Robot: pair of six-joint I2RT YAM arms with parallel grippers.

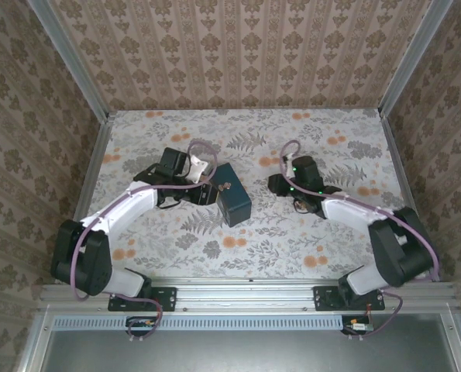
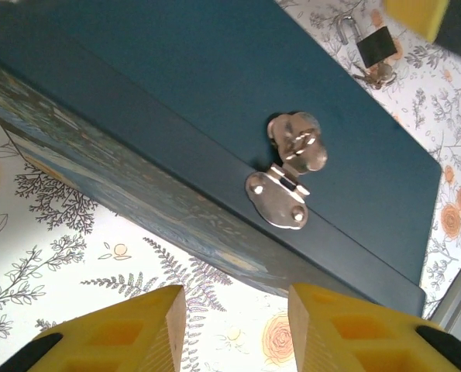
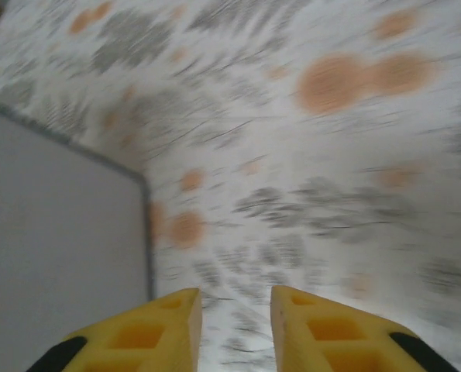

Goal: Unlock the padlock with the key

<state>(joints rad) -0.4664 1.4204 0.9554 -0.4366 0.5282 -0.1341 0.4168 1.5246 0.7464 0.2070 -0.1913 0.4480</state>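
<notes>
The padlock (image 2: 373,45) lies on the table beyond the blue box; its square body looks dark here, with a silver shackle. The key (image 2: 378,74) rests right beside it. My left gripper (image 2: 238,298) is open and empty, low over the tablecloth, facing the box's side and its silver hasp (image 2: 288,174). From above, the left gripper (image 1: 205,191) sits against the box's left side. My right gripper (image 3: 235,298) is open with nothing between its fingers, over blurred floral cloth. From above, the right gripper (image 1: 279,184) hovers just right of the box.
The dark blue box (image 1: 232,198) stands mid-table between the two arms. A yellow finger (image 2: 414,14) of the right gripper hangs near the padlock. The box is at the left of the right wrist view. Patterned walls ring the table.
</notes>
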